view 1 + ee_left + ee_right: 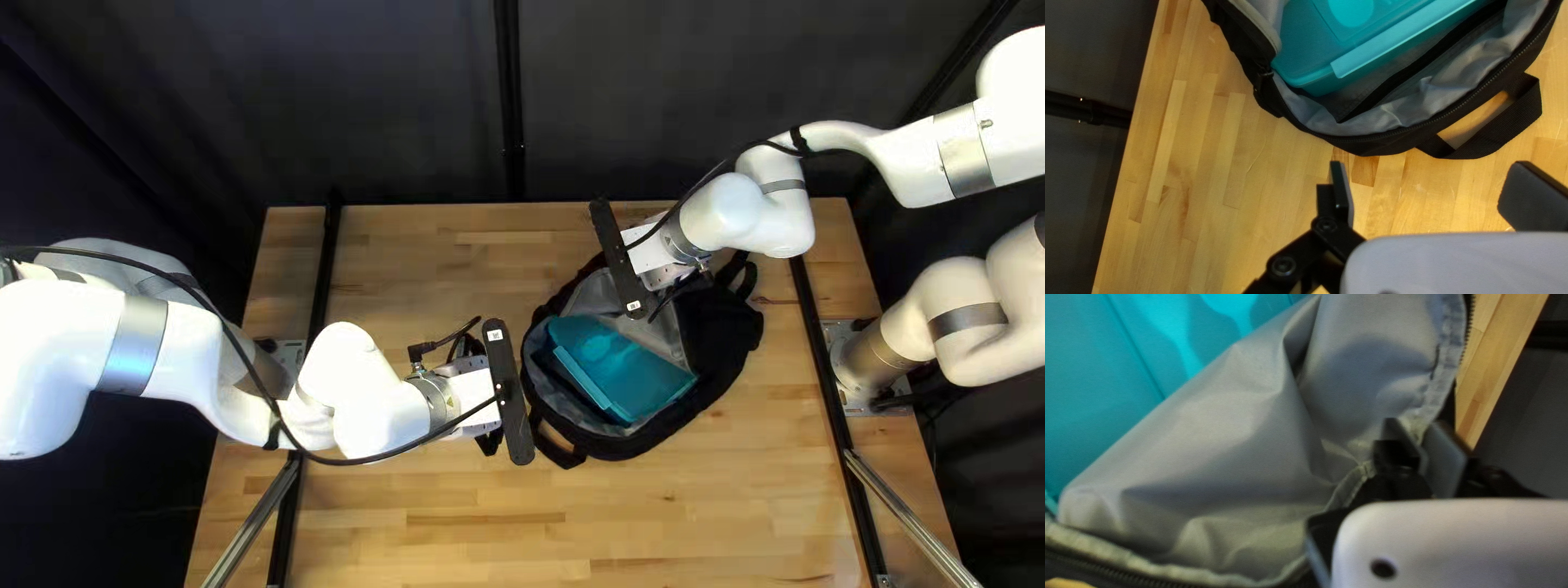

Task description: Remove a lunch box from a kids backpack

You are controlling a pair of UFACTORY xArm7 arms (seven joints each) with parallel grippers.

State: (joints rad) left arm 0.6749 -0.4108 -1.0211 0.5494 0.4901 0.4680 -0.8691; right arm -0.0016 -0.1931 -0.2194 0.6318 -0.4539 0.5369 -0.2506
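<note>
The black backpack lies unzipped on the table, its grey lining showing. Inside sits a teal lunch box, partly covered by the lining. My left gripper is beside the bag's left side; in the left wrist view the gripper stands open over bare wood, short of the backpack's rim and lunch box. My right gripper is over the bag's upper part; in the right wrist view the gripper is shut on the edge of the backpack's opening flap, beside the lunch box.
A strap loop sticks out from the bag on the side near my left gripper, and another loop is by my right gripper. Dark rails run along both table sides, with a dark curtain behind the far edge.
</note>
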